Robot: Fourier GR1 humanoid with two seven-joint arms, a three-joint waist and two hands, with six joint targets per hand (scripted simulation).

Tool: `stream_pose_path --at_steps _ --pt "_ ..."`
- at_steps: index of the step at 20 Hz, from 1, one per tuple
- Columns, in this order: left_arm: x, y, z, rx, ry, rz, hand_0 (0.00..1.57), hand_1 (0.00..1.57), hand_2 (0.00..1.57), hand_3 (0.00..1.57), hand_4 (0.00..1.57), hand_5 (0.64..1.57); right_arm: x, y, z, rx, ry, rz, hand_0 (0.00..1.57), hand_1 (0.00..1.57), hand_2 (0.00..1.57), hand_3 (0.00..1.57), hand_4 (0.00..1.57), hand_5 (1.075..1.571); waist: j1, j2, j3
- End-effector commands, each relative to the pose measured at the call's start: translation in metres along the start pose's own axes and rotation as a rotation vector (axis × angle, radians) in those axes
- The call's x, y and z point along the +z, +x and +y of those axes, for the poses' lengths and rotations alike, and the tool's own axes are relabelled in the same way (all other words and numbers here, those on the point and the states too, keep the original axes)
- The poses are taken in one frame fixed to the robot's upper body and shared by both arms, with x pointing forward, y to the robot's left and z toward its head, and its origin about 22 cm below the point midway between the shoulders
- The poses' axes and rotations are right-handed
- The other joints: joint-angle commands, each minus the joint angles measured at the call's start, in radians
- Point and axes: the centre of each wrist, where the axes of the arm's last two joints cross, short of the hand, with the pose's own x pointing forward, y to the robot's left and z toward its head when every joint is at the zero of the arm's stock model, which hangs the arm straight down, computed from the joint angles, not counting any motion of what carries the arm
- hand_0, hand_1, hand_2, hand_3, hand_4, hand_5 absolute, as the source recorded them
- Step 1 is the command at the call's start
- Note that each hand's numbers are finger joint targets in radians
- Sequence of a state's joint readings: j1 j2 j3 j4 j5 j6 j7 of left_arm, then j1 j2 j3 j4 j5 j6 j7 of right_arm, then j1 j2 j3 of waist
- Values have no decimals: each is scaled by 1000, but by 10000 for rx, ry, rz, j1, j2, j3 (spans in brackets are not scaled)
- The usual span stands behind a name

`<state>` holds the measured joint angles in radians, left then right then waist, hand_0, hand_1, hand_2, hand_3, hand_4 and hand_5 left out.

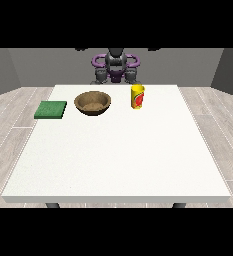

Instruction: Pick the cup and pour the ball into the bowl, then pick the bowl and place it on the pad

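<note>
A yellow cup (137, 96) with a red mark stands upright near the table's far edge, right of the middle. The ball is hidden from this view. Left of the cup sits a brown wooden bowl (92, 103), and I see nothing in it. A flat green pad (51, 109) lies further left, near the table's left edge. The hand at the view's left (101, 75) and the hand at the view's right (133, 75) stay close to the robot's body behind the far edge. Neither touches anything.
The white table (118, 160) stretches wide towards the camera. Grey wooden floor surrounds it on both sides. The robot's torso (116, 64) stands behind the table's far edge, between the bowl and the cup.
</note>
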<state>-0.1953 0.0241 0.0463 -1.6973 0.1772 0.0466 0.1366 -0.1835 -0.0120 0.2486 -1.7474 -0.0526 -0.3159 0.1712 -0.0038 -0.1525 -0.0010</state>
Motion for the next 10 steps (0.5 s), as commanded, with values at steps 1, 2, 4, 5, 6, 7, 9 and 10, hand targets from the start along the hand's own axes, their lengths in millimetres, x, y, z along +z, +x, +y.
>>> stream_pose_path --at_steps 1,2,4,5,6,7,9,10 --pt "-5 15 -6 7 -2 -607 0 0 0 0 0 1567 9 22 8 -151 183 -463 0 0 352 476 821 1566 -196 416 9" --pt "-21 17 10 10 167 -801 0 0 0 0 0 1566 0 38 29 -166 239 -713 0 0 381 504 812 1566 -319 751 6" --pt "-23 29 -22 3 -337 -1022 0 0 0 0 0 1564 -15 24 13 9 3 -1101 0 0 333 529 807 1565 20 1112 11" --pt "-18 8 -9 -62 -408 -1427 0 0 0 0 0 1564 -19 27 17 263 -185 -1561 0 0 247 443 807 1566 3 1564 8" --pt "-29 16 -15 -105 -435 -1847 0 0 0 0 0 1562 -29 33 19 236 160 -1754 0 0 194 455 802 1566 31 2144 8" --pt "-27 5 -9 -246 -515 -1570 0 0 0 0 0 1560 -31 37 19 392 6 -1670 0 0 365 559 791 1568 -80 2061 6" --pt "-22 -12 -11 -419 -561 -1974 0 0 0 0 0 1555 -40 40 20 540 -101 -1851 0 0 418 766 766 1569 42 2596 4" --pt "-10 -21 -25 -427 -766 -2268 0 0 0 0 0 1547 -51 45 -1 698 -400 -2171 0 0 430 733 745 1570 133 2858 6"
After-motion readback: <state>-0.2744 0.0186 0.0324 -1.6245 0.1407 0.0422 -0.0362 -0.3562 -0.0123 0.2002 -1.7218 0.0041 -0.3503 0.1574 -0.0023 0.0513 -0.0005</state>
